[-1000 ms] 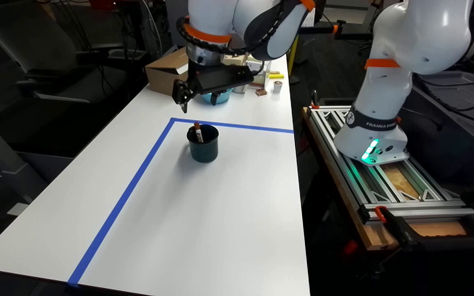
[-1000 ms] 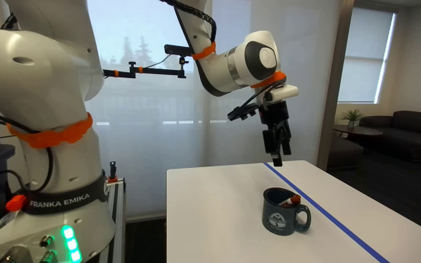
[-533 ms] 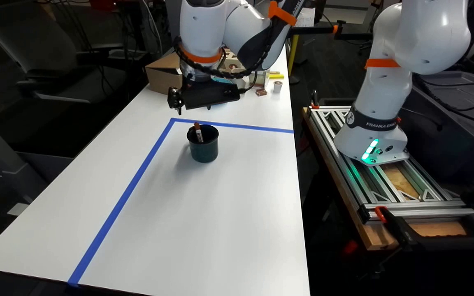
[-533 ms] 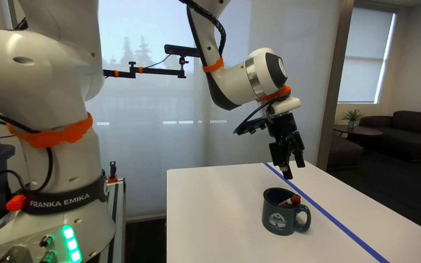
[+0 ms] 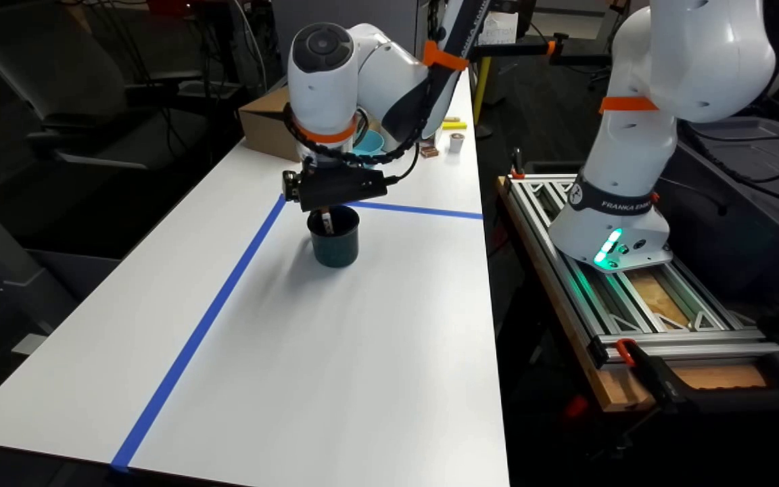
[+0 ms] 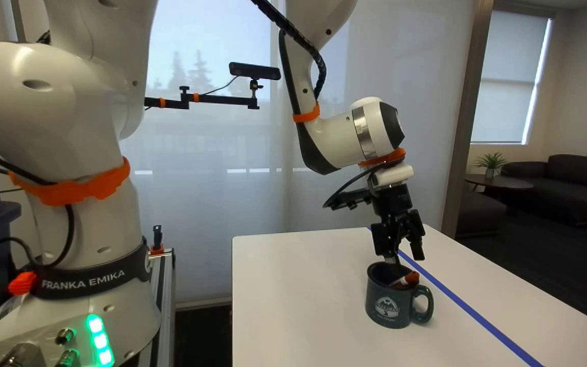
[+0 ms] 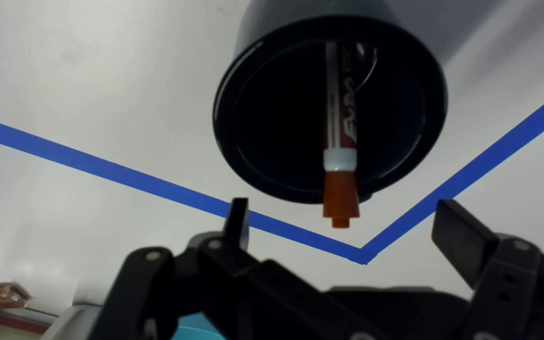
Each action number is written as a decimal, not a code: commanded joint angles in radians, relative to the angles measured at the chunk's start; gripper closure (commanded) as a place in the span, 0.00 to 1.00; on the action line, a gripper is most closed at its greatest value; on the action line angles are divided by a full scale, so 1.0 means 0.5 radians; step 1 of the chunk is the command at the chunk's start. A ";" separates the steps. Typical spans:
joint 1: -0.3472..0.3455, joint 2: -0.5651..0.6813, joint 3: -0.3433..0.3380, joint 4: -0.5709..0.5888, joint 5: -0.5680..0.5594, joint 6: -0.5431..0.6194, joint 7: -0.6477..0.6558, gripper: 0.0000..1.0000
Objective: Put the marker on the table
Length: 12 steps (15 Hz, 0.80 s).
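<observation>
The marker (image 7: pixel 341 193) leans inside a dark green mug (image 7: pixel 331 28), its orange-brown cap and white band sticking out over the rim. It also shows in both exterior views (image 5: pixel 326 222) (image 6: pixel 409 279). The mug stands upright on the white table (image 5: pixel 362 379), inside the blue tape lines. My gripper (image 7: pixel 343 205) is open and empty. In the wrist view its fingers stand wide apart, one on each side of the marker's cap, touching neither. In an exterior view the gripper (image 6: pixel 404 259) is just above the mug's rim. The marker's lower end is deep in the mug's shadow.
The mug's handle (image 6: pixel 423 304) sticks out to one side. At the table's far end are a cardboard box (image 5: pixel 268 128), a light blue bowl (image 5: pixel 369 143), a small white cup (image 5: pixel 456 142) and small brown items (image 5: pixel 429 152). Blue tape (image 7: pixel 361 255) forms a corner beside the mug.
My gripper has moved down and over to the mug, from well above the table to just over the rim, staying open. The mug and marker have not moved.
</observation>
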 commanded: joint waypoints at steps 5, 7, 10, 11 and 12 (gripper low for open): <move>0.216 0.132 -0.179 0.114 -0.016 -0.040 0.130 0.16; 0.278 0.151 -0.242 0.129 -0.017 -0.042 0.138 0.23; 0.342 0.168 -0.299 0.148 -0.017 -0.041 0.144 0.37; 0.356 0.169 -0.312 0.152 -0.015 -0.042 0.144 0.38; 0.368 0.170 -0.323 0.152 -0.019 -0.040 0.150 0.43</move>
